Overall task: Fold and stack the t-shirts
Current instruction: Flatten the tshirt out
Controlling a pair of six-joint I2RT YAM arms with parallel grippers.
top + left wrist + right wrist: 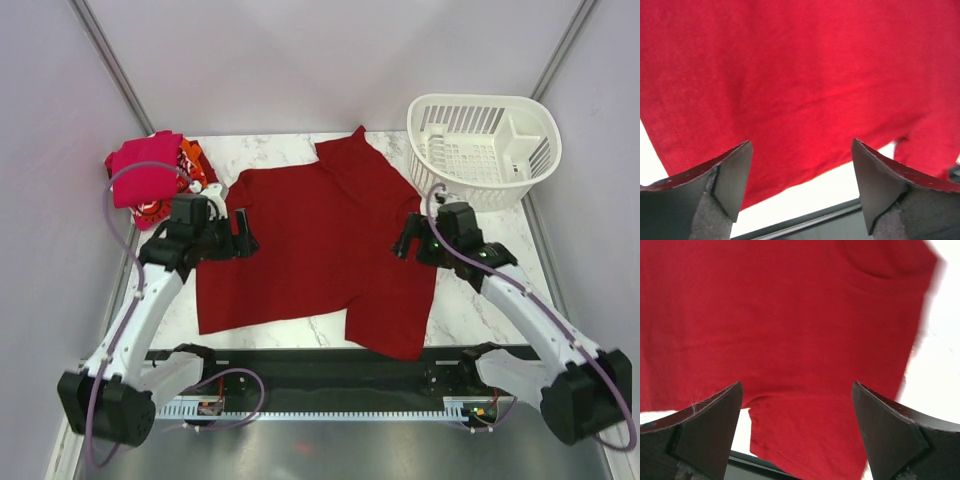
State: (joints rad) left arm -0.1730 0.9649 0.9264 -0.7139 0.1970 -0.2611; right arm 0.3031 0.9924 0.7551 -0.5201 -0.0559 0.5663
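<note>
A plain dark red t-shirt (318, 250) lies spread flat across the marble table (500, 225), one sleeve hanging toward the near edge. My left gripper (241, 232) hovers open over the shirt's left edge; its wrist view shows red cloth (790, 75) below and nothing between the fingers (730, 180). My right gripper (404, 240) hovers open over the shirt's right side, above the red cloth (790, 315), its fingers (715, 420) bare. A pile of other t-shirts (152, 176), magenta-pink, orange and red with white print, sits at the far left corner.
A white plastic slotted basket (484, 145) stands at the far right corner. Grey walls close in the table on three sides. A dark rail (320, 370) runs along the near edge between the arm bases.
</note>
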